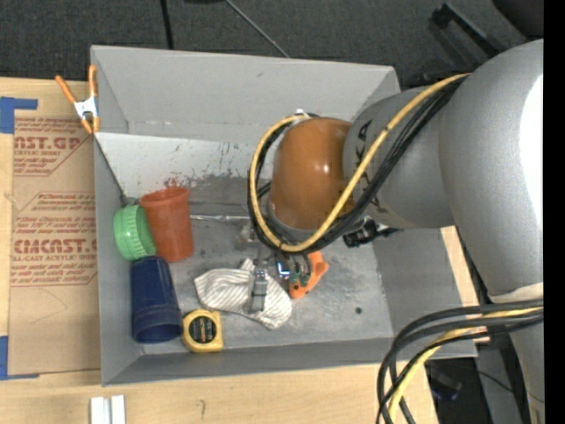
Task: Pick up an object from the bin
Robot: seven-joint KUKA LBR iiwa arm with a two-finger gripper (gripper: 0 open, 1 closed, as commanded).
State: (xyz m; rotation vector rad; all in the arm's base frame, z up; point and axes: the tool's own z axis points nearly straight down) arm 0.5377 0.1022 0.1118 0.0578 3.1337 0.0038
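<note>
**A:** Jaws open or closed: can that be told?

**B:** It cannot be told. The gripper [259, 297] is seen low in the bin [238, 87], near the middle of its lower edge as viewed. Its tip is placed at the right half of a crumpled white cloth [222, 285], on it or just above it. How the jaws stand there cannot be made out.

**A:** Where is the cloth found?

**B:** It is spread on the floor, close to the lower edge and somewhat left of centre. A yellow tape measure [203, 329] is seen just beside its lower left end, against the lower wall.

**A:** What else is placed near the gripper?

**B:** A small orange-and-green thing [309, 274] is seen just to the right of the tip, partly covered by the wrist. Its kind cannot be told.

**A:** And toward the left wall?

**B:** Three things are grouped there. An orange cup [169, 223] is laid on its side with a green lid [131, 233] touching its left flank. A dark blue cup [153, 300] is laid below them, in the lower left corner, beside the tape measure.

**A:** What is seen of the arm?

**B:** The orange cover [309, 170] is seen over the bin's middle, ringed by yellow and black cables [259, 162].
</note>
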